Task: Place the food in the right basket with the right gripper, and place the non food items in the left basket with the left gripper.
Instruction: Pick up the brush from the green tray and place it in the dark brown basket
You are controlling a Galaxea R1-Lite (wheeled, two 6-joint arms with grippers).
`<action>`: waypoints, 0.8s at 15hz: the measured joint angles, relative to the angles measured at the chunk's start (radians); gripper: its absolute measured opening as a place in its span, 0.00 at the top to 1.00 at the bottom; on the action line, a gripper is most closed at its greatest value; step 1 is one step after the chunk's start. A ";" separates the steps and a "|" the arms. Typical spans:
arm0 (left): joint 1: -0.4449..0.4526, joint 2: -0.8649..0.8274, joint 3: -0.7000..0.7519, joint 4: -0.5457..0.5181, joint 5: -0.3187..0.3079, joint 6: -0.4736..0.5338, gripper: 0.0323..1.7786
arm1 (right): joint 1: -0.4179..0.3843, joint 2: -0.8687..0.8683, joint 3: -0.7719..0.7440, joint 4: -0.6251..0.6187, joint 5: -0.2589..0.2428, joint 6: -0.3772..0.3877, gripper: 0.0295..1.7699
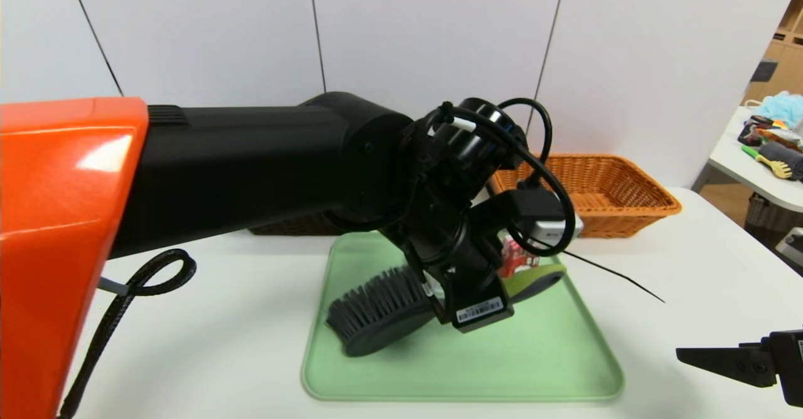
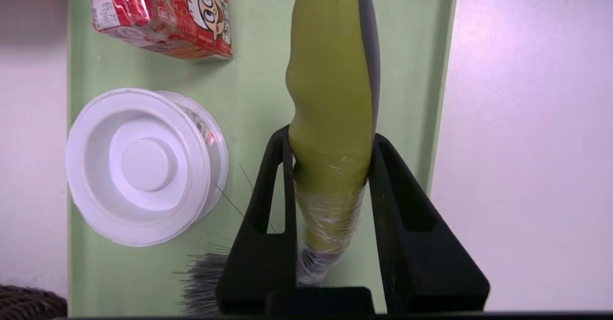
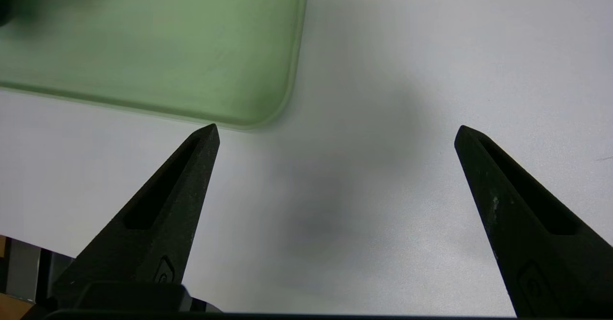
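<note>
Your left hand [image 2: 330,166] is reaching in from the left over the green tray [image 1: 552,369], pointing steeply down and toward your right. Its fingers [image 2: 407,224] are clamping the olive-green handle of the brush [image 1: 382,309], one finger on each side, just behind the plastic-wrapped neck. In the head view the brush is sitting tilted, with its dark bristles facing up and left and its head low over the tray.

The red drink carton [image 2: 165,16] and the white spool disc [image 2: 143,166] are lying on the tray beside the handle, apart from each other.

Your right hand [image 3: 335,133] is hovering low at the right, over bare white table [image 3: 407,71] just off the tray's corner, its fingers spread wide and holding nothing.

The orange-tan basket [image 1: 605,193] is sitting at the back right. The dark brown basket [image 1: 295,224] is showing only as a sliver behind your left arm.
</note>
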 joint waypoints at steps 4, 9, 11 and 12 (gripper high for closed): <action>0.001 -0.063 0.000 0.016 0.031 -0.001 0.75 | 0.000 0.000 0.000 -0.001 0.009 0.000 0.04; 0.007 -0.146 -0.001 0.033 0.067 -0.007 0.75 | 0.001 0.000 -0.010 0.000 0.023 -0.002 0.04; 0.017 -0.178 0.000 0.039 0.069 -0.010 0.75 | 0.001 0.000 -0.010 0.000 0.030 -0.001 0.04; 0.020 -0.195 0.000 0.044 0.079 -0.010 0.75 | 0.001 0.000 -0.011 0.000 0.036 -0.003 0.04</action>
